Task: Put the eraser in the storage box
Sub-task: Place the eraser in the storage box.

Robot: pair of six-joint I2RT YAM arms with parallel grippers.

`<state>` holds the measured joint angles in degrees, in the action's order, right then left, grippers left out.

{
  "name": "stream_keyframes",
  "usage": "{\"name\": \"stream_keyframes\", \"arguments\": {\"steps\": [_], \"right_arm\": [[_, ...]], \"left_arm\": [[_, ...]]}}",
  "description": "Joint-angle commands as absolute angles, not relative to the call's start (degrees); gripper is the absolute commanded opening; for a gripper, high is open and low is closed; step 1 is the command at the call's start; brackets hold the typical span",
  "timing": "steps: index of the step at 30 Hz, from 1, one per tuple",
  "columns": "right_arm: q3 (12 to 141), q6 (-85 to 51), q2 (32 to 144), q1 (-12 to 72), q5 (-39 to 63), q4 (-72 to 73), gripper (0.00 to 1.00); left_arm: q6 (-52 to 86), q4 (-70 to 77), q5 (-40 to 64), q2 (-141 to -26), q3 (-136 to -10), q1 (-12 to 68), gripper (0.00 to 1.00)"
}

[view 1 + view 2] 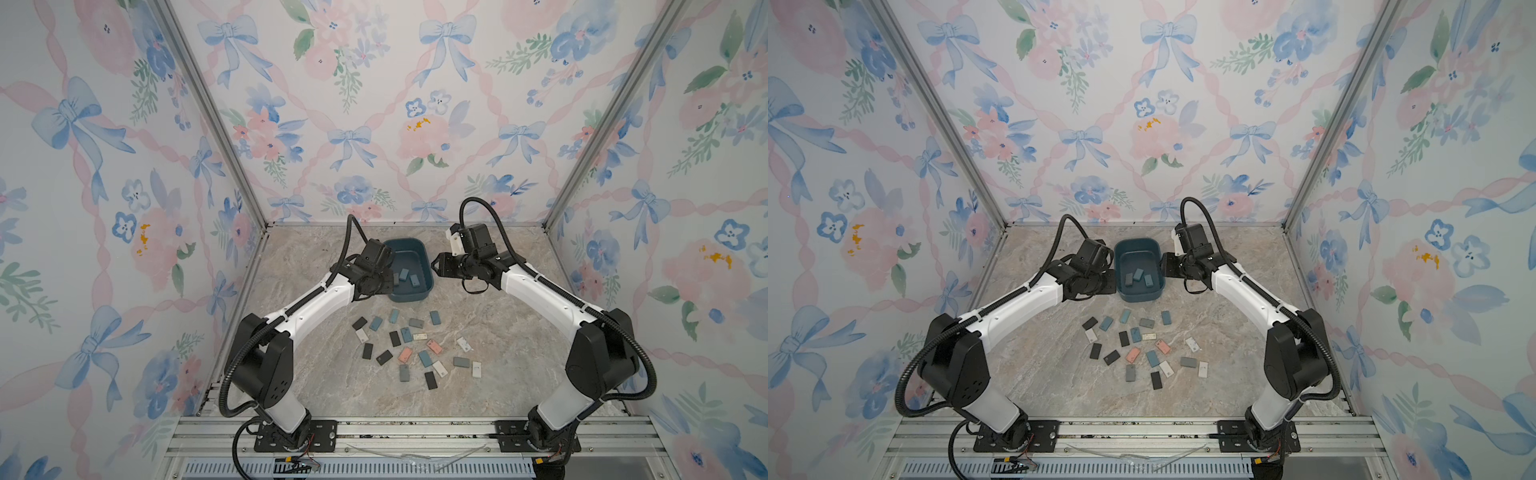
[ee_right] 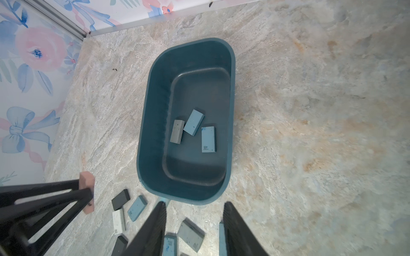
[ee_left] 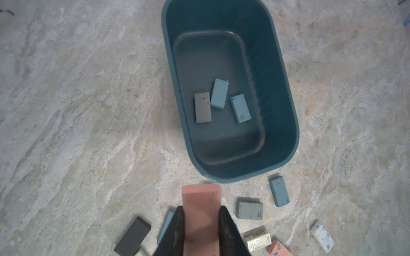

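Closest to the left wrist camera is the pink rectangular rubber eraser [image 3: 200,199], pinched at its long sides between the two black fingers [image 3: 178,225] of the left gripper [image 3: 201,213]. Its free end points toward the dark teal-blue plastic storage box [image 3: 277,88]. It hangs above the marble-patterned table [image 3: 88,110], just outside the near end wall of the box. The right wrist view also shows it beside the box, not over it. The right gripper [image 2: 195,206] hovers near the box with its fingers spread and nothing between them.

I judge that the step in hand is the carry and the drop. To do it well, the left arm should bring the eraser over the rim with enough height to pass the wall. It should go on until the whole eraser is above the floor of the box, and only then open. A low release is better, because rubber can bounce. The free part of the floor, away from the three blue and grey erasers [image 3: 219,93] already inside, is a good target. The right gripper is close, so the two need some room between them.

As for writing, "4B" is readable on one blue eraser [image 2: 208,139] inside the box and on a grey eraser [image 3: 249,208] on the table. A white wrapped eraser [image 3: 257,240] carries a barcode, but its text is too small to read.
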<state>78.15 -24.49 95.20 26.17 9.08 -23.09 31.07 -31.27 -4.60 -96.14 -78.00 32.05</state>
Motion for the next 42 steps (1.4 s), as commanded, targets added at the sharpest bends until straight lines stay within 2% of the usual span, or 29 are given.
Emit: {"name": "stream_keyframes", "arguments": {"steps": [1,11,16,26,42], "right_arm": [[75.84,-25.72,91.77,25.73,9.84,-21.74,0.45],[70.57,-27.17,87.78,24.14,9.49,-21.63,0.45],[68.97,-27.23,86.02,22.88,9.18,-22.24,0.45],[68.47,-27.15,85.85,21.52,9.66,-23.12,0.45],[68.78,-27.96,87.6,21.45,11.32,-22.79,0.45]], "left_arm": [[27.08,-31.99,-2.52,-101.8,-85.32,31.33,0.25],[26.14,-33.08,-0.34,-121.25,-106.46,30.53,0.24],[27.8,-33.94,-2.49,-128.75,-113.52,30.43,0.24],[31.9,-33.95,-7.01,-138.68,-122.46,30.32,0.24],[33.64,-33.94,-9.61,-144.81,-127.02,28.32,0.24]]}}
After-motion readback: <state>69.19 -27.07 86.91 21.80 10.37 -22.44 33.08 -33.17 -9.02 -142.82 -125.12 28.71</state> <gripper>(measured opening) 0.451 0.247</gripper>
